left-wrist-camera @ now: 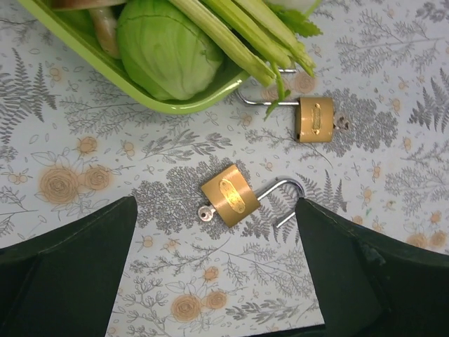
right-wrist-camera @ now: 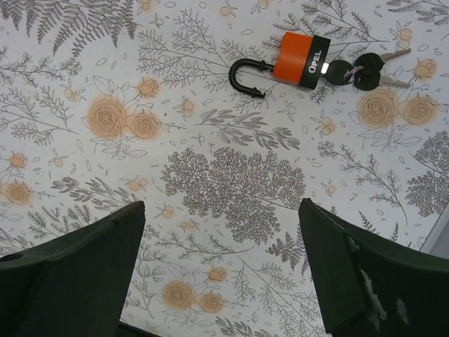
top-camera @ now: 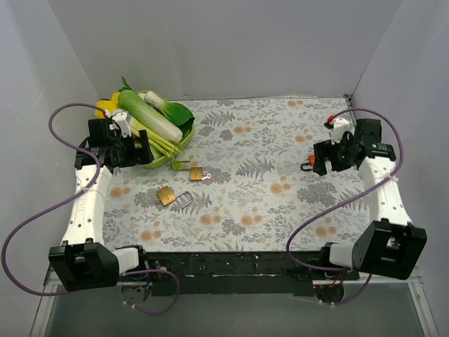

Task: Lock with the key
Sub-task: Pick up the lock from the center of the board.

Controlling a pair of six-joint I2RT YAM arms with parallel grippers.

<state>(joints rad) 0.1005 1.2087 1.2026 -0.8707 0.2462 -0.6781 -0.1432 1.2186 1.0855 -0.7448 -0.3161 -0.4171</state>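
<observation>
Tablecloth with grey ferns and orange flowers covers the table, and a lime-green plastic tray of vegetables sits at its far left. The left gripper hovers with jaws spread wide above a brass padlock with an open shackle and a key inserted. A second brass padlock lies beside the tray. The right gripper is equally spread and empty. An orange padlock with an open black shackle lies ahead of its fingertips, with black-headed keys attached.

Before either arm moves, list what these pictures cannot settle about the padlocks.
- Left wrist view: celery stalks cover part of the shackle of the far brass padlock; open or shut is unclear.
- Top view: the right tool hides most of the orange padlock.
- Right wrist view: the keys bunch at that padlock's base; whether one sits in the keyhole is too small to tell.
</observation>
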